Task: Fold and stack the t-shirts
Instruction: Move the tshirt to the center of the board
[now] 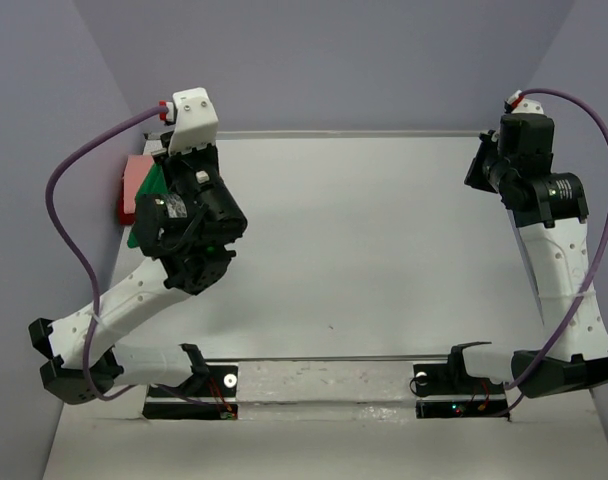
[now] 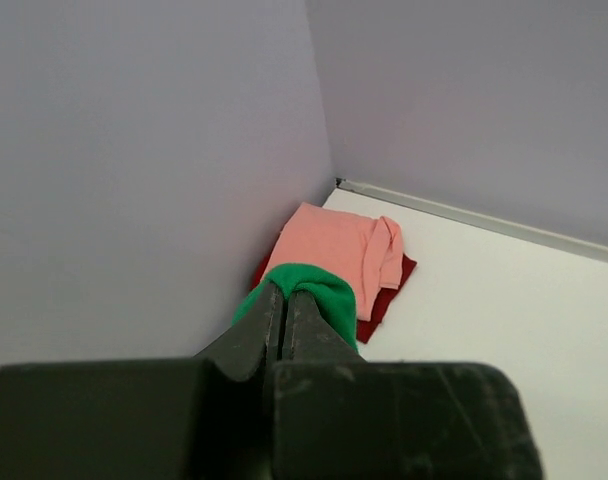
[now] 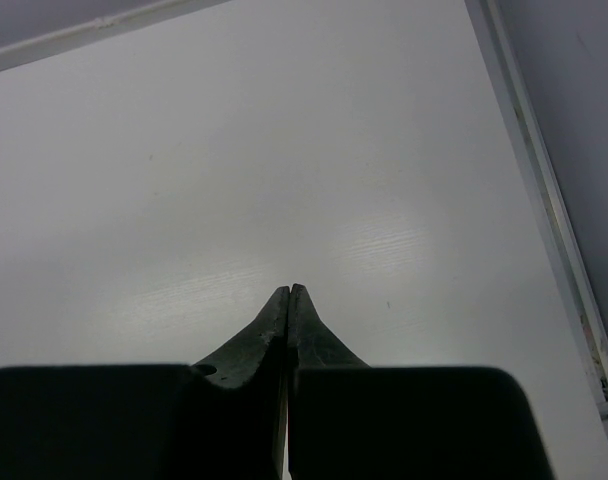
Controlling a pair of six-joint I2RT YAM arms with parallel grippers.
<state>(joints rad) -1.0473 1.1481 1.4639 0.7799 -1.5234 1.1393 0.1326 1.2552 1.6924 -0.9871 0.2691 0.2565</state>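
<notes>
At the bottom of the left wrist view we see the left tool [image 2: 284, 292] with its jaws pressed together and green cloth bunched right at the tips. We take it that the tool is pinching the green shirt [image 2: 329, 300], though the bite itself is hidden. Just beyond, mid-frame, the pink shirt [image 2: 329, 245] lies folded on the red shirt [image 2: 382, 308], whose edge shows past the pink on the right. The green one overlaps the near edge of the pink; we cannot tell whether it rests there or hangs just above. The pile sits on the counter [image 2: 504, 330] hard against the wall [image 2: 134, 180] on the left, near the far corner. In the top view all this is in the upper left, with the arm covering most of the green shirt.

The right tool [image 3: 288, 292] is closed on nothing. It hangs over bare counter in the upper right of the top view, well apart from the shirts.

We judge the work to be at its last shirt: two shirts are stacked and the green one is left to spread out, fold and place. The next move calls for carrying it clear of the pile and setting it down on the open counter. Then the tool must let go and draw back. The wall leaves little room beside the pile.
</notes>
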